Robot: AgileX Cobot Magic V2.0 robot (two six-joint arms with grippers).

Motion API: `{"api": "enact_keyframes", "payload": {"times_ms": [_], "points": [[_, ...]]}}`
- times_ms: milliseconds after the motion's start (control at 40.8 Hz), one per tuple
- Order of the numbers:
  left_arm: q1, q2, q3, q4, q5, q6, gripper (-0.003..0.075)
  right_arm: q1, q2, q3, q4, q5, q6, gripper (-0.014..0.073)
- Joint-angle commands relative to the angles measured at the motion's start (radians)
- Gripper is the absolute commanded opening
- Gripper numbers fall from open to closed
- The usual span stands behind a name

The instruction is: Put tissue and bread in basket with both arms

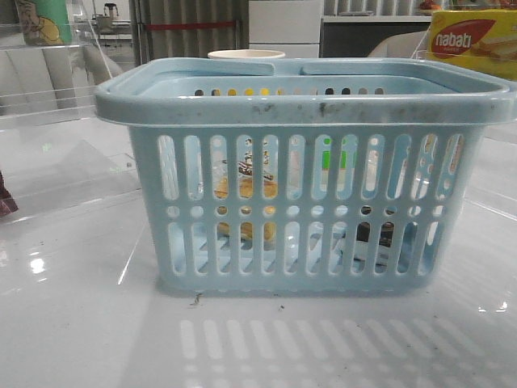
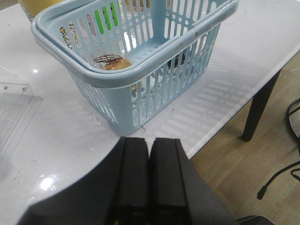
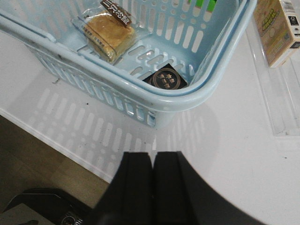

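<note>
In the front view, the large light blue rectangular plastic basket (image 1: 303, 174) with slotted sides and a scuffed thick rim is sitting on the glossy white desk (image 1: 81, 323). Through its slots, the golden-yellow bread in clear plastic wrap (image 1: 246, 198) is showing toward the left of the basket, and a dark patch low on the right is likely the tissue, though the slots are hiding most of it. Behind, at the upper right, a yellow-and-red box (image 1: 472, 40) is showing the word "nabati". A pale round cup rim (image 1: 246, 55) is peeking over the basket's far edge. Neither arm is appearing here.

In the left wrist view, the black left end effector (image 2: 150, 178) is hanging above the desk near the basket, its two fingers pressed together with nothing between them. The bread is lying inside the basket, its dark brown-and-white label (image 2: 108, 58) facing up; the writing is too small to read.

In the right wrist view, the black right end effector (image 3: 152, 187) is likewise closed and empty, apart from the basket. The bread is resting on the basket floor, and the small flat tissue pack with a black patch (image 3: 166, 78) is lying in the corner nearest the rim. A tan printed carton (image 3: 276, 28) is standing on the desk beside the basket; its print is unreadable.
</note>
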Motion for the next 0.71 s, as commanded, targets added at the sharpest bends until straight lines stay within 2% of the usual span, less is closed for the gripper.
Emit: {"api": "enact_keyframes", "payload": {"times_ms": [0, 196, 294, 368, 539, 686], "points": [[-0.002, 0.005, -0.025, -0.013, -0.078, -0.011, 0.0091, -0.003, -0.004, -0.025, -0.005, -0.057, -0.010, 0.0069], [-0.002, -0.007, -0.019, -0.013, -0.084, -0.011, 0.0091, -0.003, -0.004, -0.025, -0.005, -0.057, -0.010, 0.0069], [0.048, -0.038, -0.011, 0.032, -0.094, -0.009, 0.0091, -0.003, -0.004, -0.025, -0.005, -0.057, -0.010, 0.0069], [0.121, -0.077, 0.028, 0.058, -0.168, -0.001, 0.0091, -0.003, -0.004, -0.025, -0.005, -0.057, -0.010, 0.0069], [0.319, -0.199, 0.195, 0.058, -0.449, -0.001, 0.0091, -0.003, -0.004, -0.025, -0.005, -0.057, -0.010, 0.0069], [0.496, -0.303, 0.342, 0.058, -0.547, -0.001, 0.0091, -0.003, -0.004, -0.025, -0.005, -0.057, -0.010, 0.0069]]}}
